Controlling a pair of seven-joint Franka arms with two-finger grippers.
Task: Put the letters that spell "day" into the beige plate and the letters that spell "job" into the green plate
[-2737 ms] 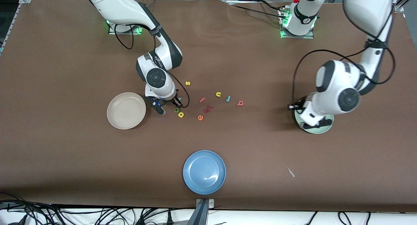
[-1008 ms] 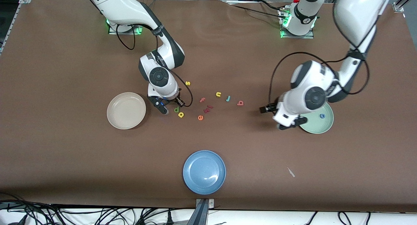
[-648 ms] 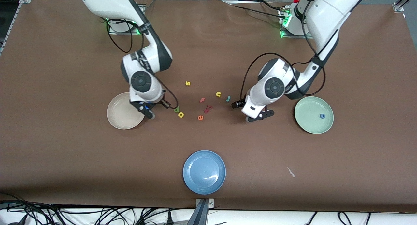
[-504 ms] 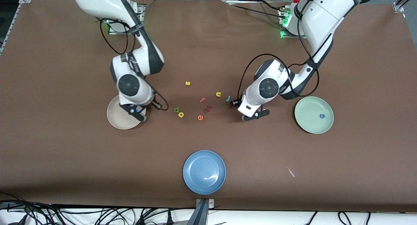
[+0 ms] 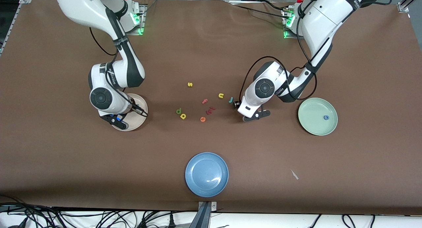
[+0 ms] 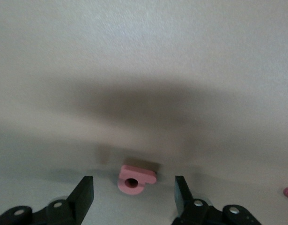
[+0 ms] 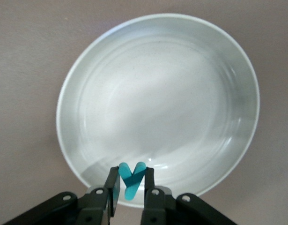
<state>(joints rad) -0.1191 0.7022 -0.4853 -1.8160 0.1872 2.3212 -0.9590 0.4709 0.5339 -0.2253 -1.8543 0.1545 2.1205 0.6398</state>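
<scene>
My right gripper [image 7: 131, 187] is shut on the teal y [image 7: 131, 179] and holds it over the beige plate [image 7: 64, 108], near its rim. In the front view this gripper [image 5: 128, 117] covers much of that plate [image 5: 138, 119]. My left gripper [image 6: 133, 199] is open and low over the table, and the pinkish-red b [image 6: 134, 177] lies flat between its fingers, touching neither. The hand of that gripper [image 5: 246, 112] hides the b from the front camera. The blue o [image 5: 326, 117] lies in the green plate [image 5: 313, 124]. The teal j [image 5: 231, 99], green d [image 5: 178, 111] and yellow a [image 5: 183, 116] lie on the table.
A yellow s [image 5: 190, 84], yellow u [image 5: 221, 95], pink f [image 5: 204, 101], orange e [image 5: 203, 119] and a dark red piece [image 5: 211, 110] lie among the letters. A blue plate [image 5: 206, 174] sits near the front edge.
My right arm has carried the y from the letter cluster to over the beige plate. My left arm has swung from the green plate to the b, and its jaws have widened.
</scene>
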